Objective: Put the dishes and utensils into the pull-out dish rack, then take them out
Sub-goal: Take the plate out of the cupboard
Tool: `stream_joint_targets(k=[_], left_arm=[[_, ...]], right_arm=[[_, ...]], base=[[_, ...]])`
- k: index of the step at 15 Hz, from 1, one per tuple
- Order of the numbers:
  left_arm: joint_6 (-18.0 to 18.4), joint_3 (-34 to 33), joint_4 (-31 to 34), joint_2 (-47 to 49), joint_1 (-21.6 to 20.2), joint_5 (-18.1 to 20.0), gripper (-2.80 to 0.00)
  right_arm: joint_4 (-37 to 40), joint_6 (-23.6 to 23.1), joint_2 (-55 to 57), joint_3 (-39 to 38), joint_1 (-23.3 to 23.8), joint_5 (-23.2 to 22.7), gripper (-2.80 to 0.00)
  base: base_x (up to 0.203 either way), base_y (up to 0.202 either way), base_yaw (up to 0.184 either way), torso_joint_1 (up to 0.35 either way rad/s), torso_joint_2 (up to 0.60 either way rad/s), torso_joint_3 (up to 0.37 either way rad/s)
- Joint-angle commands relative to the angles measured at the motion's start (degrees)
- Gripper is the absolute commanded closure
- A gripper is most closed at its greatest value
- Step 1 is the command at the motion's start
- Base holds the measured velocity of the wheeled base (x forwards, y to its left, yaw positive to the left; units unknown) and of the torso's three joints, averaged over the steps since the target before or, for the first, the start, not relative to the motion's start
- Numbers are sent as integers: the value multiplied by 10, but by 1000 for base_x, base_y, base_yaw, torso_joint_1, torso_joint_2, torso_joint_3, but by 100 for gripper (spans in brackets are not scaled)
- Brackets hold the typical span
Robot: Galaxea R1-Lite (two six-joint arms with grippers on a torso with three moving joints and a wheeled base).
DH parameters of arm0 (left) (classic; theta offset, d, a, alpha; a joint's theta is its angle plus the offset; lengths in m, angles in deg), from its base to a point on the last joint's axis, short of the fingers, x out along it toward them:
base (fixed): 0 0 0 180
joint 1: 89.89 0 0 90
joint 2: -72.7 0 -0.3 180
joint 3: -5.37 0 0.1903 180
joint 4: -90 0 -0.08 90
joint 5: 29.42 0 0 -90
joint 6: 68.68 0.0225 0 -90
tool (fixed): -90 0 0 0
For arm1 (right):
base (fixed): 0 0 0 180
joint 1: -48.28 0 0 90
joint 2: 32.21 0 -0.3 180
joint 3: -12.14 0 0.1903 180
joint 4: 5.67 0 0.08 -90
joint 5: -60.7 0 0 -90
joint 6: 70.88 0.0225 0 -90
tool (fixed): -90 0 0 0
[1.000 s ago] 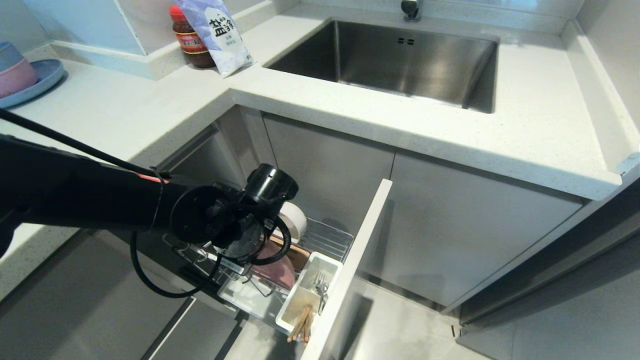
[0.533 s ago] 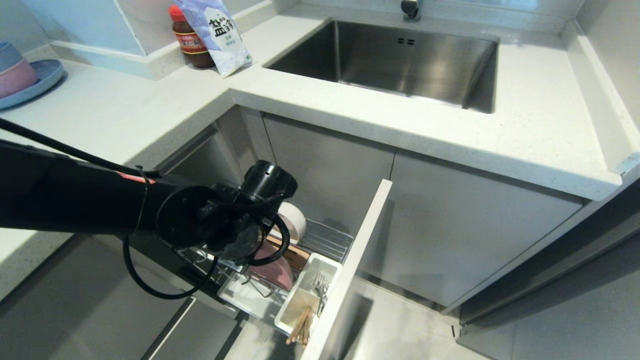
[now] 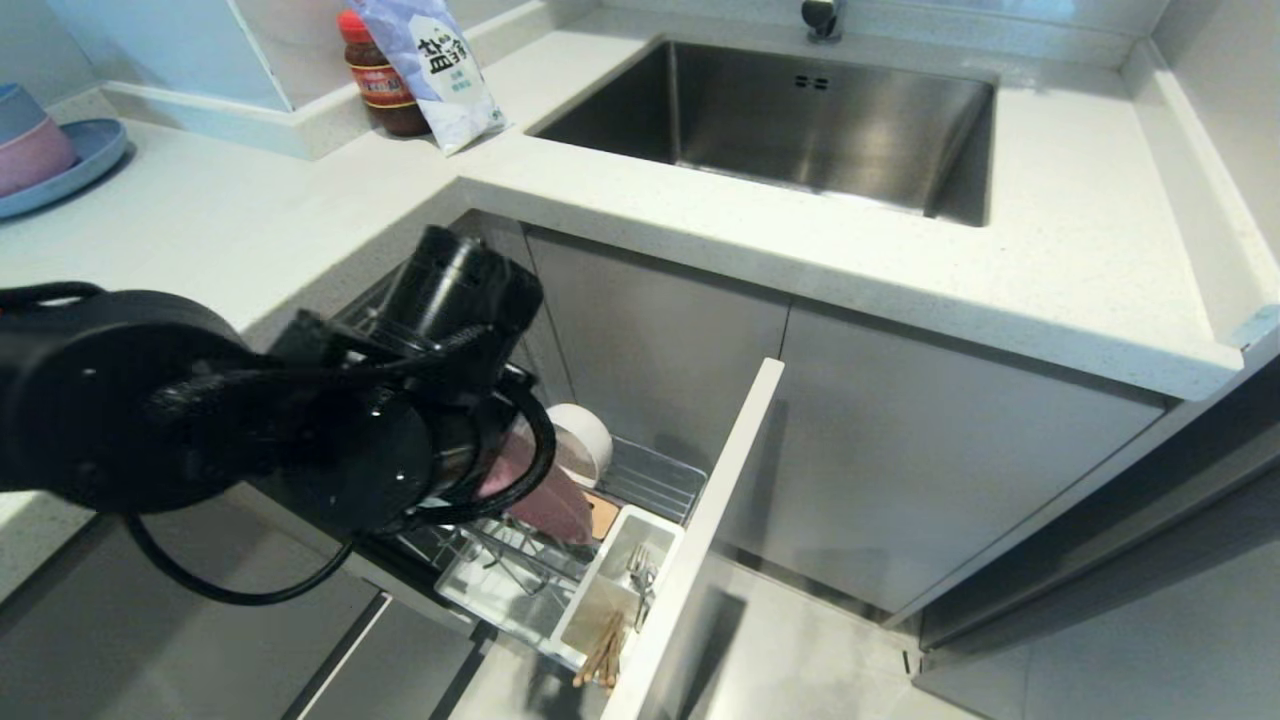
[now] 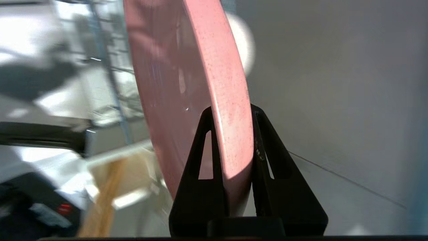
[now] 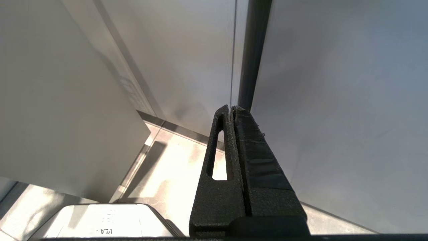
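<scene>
The left gripper (image 4: 230,112) is seen clamped on the rim of the large round flat pink plate (image 4: 187,83), which is held on edge above the chrome wire pull-out dish rack (image 3: 650,480), its face turned sideways. Its edge-on profile is given only by the left wrist view; in the head view it is mostly hidden by the arm. In the white plastic cutlery holder (image 3: 585,615), 2 silver metal forks (image 3: 640,578) and the light wooden chopsticks (image 3: 603,650) are stood. Behind, the cream-white speckled bowl (image 3: 585,440) is stood on edge. The right gripper (image 5: 232,110) is shown pressed together, empty, only in its wrist view.
</scene>
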Motion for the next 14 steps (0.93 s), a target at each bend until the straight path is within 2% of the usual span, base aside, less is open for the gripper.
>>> stream_joint_targets(k=[1, 3, 5, 7, 9, 10, 11, 12, 14], left_arm=[[9, 6, -2, -87, 38, -5, 0], [45, 16, -4, -144, 76, -5, 0], [121, 62, -5, -194, 95, -5, 0], [233, 109, -23, -226, 96, -4, 0], [355, 126, -74, -254, 83, -3, 0], [428, 128, -113, -267, 60, -1, 0], [483, 130, -147, -278, 17, 2, 0], [524, 130, -169, -287, -32, 13, 0], [610, 132, -190, -312, -147, 61, 0]], right_arm=[[0, 0, -1, -1, 0, 0, 0], [0, 0, -1, -1, 0, 0, 0], [0, 0, -1, -1, 0, 0, 0], [0, 0, -1, -1, 0, 0, 0], [0, 0, -1, -1, 0, 0, 0], [0, 0, -1, -1, 0, 0, 0], [0, 0, -1, -1, 0, 0, 0], [0, 0, -1, -1, 0, 0, 0], [0, 0, -1, -1, 0, 0, 0]], base=[[0, 0, 0, 0, 0, 0], [0, 0, 0, 0, 0, 0], [0, 0, 0, 0, 0, 0], [0, 0, 0, 0, 0, 0], [0, 0, 0, 0, 0, 0], [0, 0, 0, 0, 0, 0], [0, 0, 0, 0, 0, 0], [0, 0, 0, 0, 0, 0], [0, 0, 0, 0, 0, 0]])
